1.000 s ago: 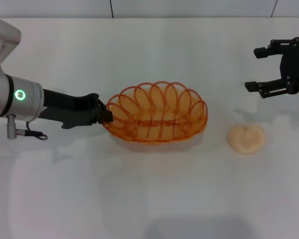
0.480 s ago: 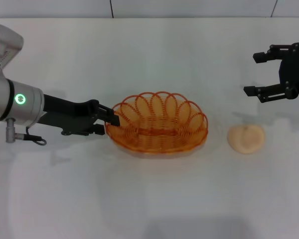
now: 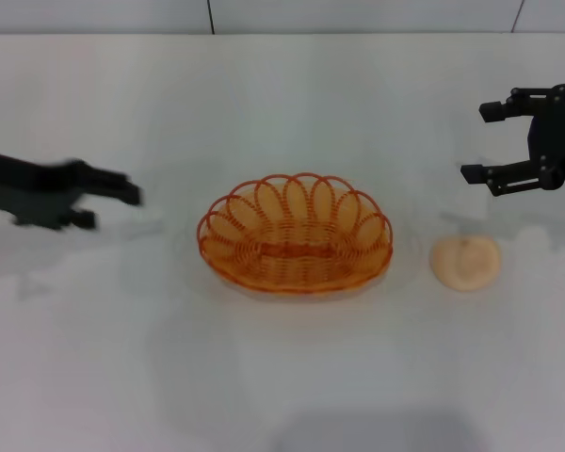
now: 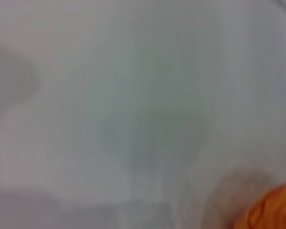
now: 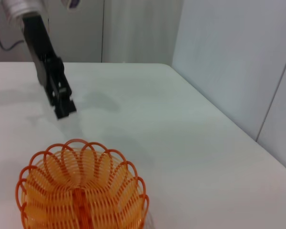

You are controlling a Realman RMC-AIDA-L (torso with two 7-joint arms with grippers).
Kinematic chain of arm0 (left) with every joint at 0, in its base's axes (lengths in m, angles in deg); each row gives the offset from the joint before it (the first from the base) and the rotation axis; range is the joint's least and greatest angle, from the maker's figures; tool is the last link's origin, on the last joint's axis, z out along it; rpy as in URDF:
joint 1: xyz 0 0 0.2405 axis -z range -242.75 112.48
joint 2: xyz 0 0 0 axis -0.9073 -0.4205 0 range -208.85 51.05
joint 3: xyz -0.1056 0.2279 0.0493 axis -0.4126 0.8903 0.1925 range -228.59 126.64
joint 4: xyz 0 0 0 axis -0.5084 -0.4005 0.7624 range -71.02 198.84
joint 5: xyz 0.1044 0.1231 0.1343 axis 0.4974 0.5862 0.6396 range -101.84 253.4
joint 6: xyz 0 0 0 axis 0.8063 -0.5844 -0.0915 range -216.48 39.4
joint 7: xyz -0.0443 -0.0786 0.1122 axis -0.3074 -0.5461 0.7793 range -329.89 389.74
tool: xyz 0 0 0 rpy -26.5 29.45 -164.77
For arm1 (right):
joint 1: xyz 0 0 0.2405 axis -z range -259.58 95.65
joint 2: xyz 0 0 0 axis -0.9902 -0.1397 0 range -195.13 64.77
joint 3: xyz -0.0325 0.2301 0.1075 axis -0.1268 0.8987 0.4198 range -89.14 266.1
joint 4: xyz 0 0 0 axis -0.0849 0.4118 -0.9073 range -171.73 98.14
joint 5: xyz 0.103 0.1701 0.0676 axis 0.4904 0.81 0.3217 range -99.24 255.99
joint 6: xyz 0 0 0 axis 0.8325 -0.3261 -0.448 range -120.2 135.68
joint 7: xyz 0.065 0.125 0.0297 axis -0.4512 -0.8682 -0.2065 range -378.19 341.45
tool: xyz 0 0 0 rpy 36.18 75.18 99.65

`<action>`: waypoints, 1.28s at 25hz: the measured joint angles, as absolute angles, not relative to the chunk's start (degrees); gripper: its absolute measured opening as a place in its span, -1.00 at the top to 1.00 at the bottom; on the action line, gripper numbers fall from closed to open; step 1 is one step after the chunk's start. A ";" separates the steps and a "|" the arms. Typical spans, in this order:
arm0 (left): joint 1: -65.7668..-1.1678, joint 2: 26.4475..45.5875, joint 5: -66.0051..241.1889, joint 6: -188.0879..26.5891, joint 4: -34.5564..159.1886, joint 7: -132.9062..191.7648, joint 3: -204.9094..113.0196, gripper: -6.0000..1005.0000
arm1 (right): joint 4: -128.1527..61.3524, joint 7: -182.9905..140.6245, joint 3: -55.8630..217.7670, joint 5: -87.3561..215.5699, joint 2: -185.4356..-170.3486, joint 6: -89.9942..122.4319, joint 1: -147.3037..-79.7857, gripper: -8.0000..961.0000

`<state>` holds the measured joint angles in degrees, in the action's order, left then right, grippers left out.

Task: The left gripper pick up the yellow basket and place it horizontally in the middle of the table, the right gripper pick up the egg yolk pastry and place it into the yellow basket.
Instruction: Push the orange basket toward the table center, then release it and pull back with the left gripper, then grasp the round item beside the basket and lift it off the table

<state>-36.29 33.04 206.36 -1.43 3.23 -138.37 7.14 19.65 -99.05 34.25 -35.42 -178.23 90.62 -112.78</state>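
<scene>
**Basket flat at table centre, both claws clear of it**

Left side: the left gripper, a black two-fingered claw on a black arm, is low over the table and well apart from the basket. It is motion-blurred in the head view; two finger tips show, one above the other with a gap between, so the fingers read as apart and holding nothing. In the right wrist view the same claw points down at the white surface beyond the basket, touching nothing.

Centre: the yellow basket, an oval of orange-yellow translucent wire, sits flat on the plain white tabletop with its long axis running across the view. Rim is a ring of upright looped scallops; the base is tighter woven coils with a straight rib along the middle. Nothing lies inside it. Bare table surrounds it on all sides, with wide open room in front.

Right of the basket: the egg yolk pastry, a small round pale peach-beige dome, smooth and matte, rests on the table near the basket's right end but not touching it.

Far right: the right gripper, black claw, hangs above and behind the pastry, fingers spread wide, empty.
</scene>
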 joint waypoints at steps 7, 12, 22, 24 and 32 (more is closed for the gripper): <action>-36.20 30.72 203.70 6.89 -0.60 -115.51 -16.00 -0.57 | 20.10 -103.67 35.69 -35.67 -177.66 91.75 -112.72 -0.73; -38.10 30.98 198.20 10.83 0.01 -93.51 -20.99 -0.57 | 20.54 -106.17 35.46 -36.09 -175.80 97.93 -112.89 -0.73; -41.25 32.66 196.59 18.28 4.84 -58.18 -20.51 -0.57 | 26.99 -117.83 34.92 -42.61 -175.38 108.82 -114.60 -0.73; -41.63 33.09 196.93 19.62 4.97 -54.06 -19.75 -0.57 | 27.40 -118.91 34.83 -44.28 -175.92 109.28 -114.94 -0.72; -41.83 33.90 200.74 19.81 4.58 -47.32 -16.09 -0.56 | 27.71 -120.83 31.85 -48.31 -178.11 107.92 -115.30 -0.72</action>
